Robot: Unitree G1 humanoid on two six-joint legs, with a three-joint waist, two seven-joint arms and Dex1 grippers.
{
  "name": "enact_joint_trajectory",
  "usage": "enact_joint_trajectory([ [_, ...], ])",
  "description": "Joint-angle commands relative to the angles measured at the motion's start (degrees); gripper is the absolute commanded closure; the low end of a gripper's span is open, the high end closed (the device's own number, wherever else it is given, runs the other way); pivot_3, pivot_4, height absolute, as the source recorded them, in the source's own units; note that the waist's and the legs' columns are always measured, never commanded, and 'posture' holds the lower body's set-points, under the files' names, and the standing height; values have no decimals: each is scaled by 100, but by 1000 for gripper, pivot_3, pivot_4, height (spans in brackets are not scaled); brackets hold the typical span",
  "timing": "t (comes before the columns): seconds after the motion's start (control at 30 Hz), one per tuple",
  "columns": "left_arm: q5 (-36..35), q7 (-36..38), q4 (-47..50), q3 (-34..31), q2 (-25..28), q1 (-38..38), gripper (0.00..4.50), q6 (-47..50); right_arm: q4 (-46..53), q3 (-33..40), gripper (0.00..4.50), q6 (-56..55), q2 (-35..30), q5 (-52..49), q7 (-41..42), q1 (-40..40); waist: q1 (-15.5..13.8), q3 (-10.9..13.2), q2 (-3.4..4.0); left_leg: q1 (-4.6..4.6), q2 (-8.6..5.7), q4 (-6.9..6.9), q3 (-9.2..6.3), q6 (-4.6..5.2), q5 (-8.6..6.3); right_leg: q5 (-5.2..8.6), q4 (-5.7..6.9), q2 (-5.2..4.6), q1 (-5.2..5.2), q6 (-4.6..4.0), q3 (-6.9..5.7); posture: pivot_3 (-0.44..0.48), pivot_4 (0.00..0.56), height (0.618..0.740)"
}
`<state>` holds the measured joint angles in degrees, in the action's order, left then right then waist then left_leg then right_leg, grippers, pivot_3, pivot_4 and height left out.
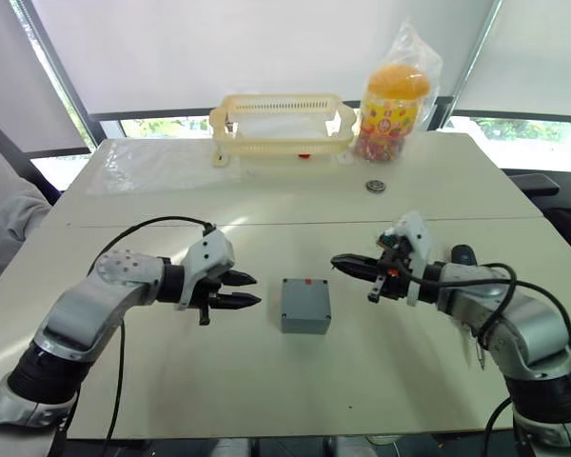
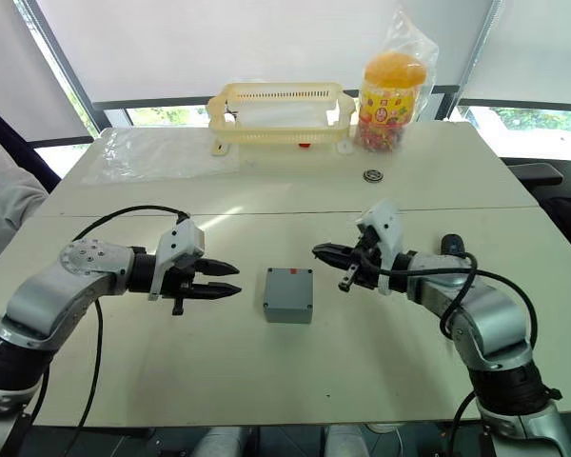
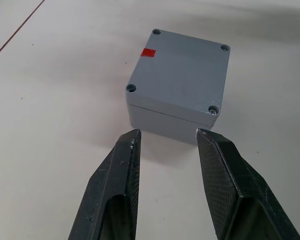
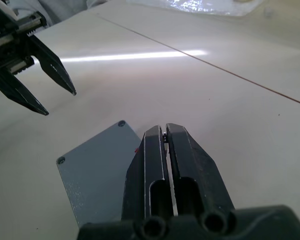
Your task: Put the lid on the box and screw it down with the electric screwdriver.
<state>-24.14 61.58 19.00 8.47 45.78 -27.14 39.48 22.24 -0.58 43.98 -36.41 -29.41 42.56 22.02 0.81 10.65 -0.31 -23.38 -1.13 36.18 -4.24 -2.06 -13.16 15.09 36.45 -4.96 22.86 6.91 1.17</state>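
Guessing the box is light, rigid, slick; I'd pinch its sidewalls, left gripper apart, right gripper closed on a small screw

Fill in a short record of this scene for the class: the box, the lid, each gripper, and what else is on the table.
box: grey box at mid-table, between the grippers
lid: lid already seated on the box, red mark on top
left gripper: left gripper open, beside the box, empty
right gripper: right gripper shut, holding a small screw
background: yellow basket, snack jar in a bag
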Motion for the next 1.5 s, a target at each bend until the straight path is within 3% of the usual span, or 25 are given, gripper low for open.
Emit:
enact_joint_trajectory([
  [0.03, -14, -138, 241, -74, -6, 28, 2748, 15, -152, -90, 4483, -284, 57, 145, 38, 33, 0, 0, 0, 0, 0, 0, 0, 0, 0, 0, 0, 0, 0, 0, 0, 0, 150, 740],
  [1.5, -32, -454, 137, -42, -281, 51, 2748, 90, -507, -479, 4483, -319, 218, 322, 109, -1, 0, 0, 0, 1, 0, -1, -2, 0, 0, 0, 1, 1, 0, 1, -2, 0, 150, 740],
])
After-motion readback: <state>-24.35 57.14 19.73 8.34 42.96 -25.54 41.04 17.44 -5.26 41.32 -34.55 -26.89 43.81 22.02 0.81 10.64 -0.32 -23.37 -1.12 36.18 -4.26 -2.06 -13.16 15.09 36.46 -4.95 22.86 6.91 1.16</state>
